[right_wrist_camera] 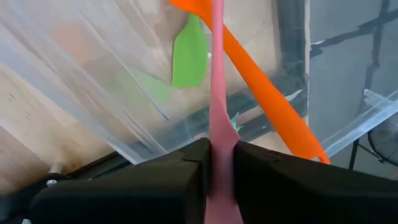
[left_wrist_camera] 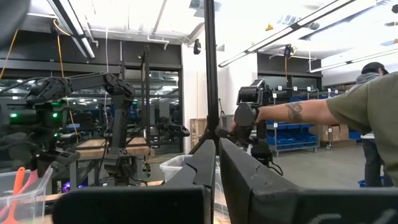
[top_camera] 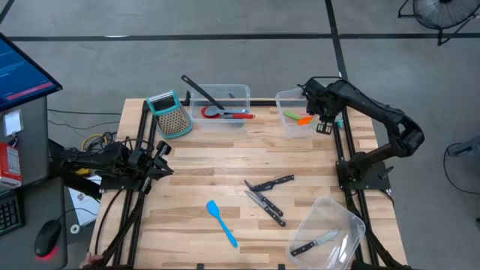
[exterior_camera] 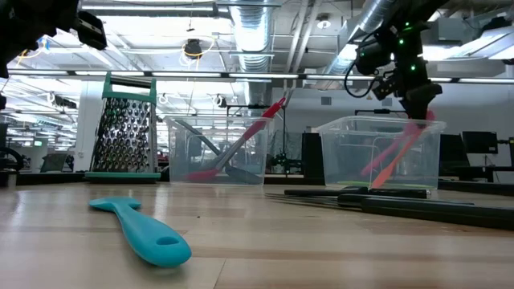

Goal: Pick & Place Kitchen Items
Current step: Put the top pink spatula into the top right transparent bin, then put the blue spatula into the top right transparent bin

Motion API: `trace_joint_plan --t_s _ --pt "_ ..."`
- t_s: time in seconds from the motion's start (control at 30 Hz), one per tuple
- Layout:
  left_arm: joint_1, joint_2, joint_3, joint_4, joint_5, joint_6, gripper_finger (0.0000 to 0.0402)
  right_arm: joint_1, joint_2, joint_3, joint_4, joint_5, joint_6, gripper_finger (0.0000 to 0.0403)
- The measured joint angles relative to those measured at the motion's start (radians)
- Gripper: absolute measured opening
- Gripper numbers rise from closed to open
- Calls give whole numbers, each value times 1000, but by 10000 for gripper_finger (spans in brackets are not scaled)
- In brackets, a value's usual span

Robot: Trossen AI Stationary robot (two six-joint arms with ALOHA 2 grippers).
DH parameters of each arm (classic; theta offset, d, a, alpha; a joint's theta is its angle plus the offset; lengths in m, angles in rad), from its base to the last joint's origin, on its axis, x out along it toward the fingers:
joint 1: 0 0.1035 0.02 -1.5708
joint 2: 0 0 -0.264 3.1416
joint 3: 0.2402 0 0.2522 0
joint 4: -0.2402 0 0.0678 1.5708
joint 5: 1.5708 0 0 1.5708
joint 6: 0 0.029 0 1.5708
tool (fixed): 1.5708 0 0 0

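Two dark fingers of the right gripper pinch a slim pink utensil over the clear plastic bin, beside a smooth orange spatula; left gripper waits at the table's left edge, fingers nearly closed, empty.

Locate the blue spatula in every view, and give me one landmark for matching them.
High view: blue spatula lies on bare wood, front centre, left of the knives.
Low view: it lies nearest the camera, lower left.
Left wrist view: not in it.
Right wrist view: not in it.
Landmark: the grater, at the back left edge; in the low view it stands behind the spatula.
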Motion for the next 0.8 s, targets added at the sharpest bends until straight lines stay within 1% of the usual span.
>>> trace_joint_plan --t_s 0.23,0.37,0.43,0.47,0.5,0.57,0.63,0.67,0.7,0.8 --pt "0 0 0 0 0 0 8 22 -35 15 40 -6 19 95" --pt "0 0 0 0 0 0 8 44 -62 81 45 -5 75 141" --pt "0 0 0 0 0 0 8 59 -70 133 38 -11 134 169" --pt "0 0 0 0 0 0 8 70 -74 162 34 -31 179 184" --pt "0 0 0 0 0 0 8 82 -77 191 35 -75 234 197" --pt "0 0 0 0 0 0 8 116 -81 241 55 -218 336 222" --pt "0 0 0 0 0 0 8 171 -81 269 108 -363 430 238" --pt "0 0 0 0 0 0 8 209 -81 272 152 -411 470 242" --pt "0 0 0 0 0 0 8 254 -80 273 195 -440 501 245" --pt "0 0 0 0 0 0 8 408 -57 272 313 -447 538 247"
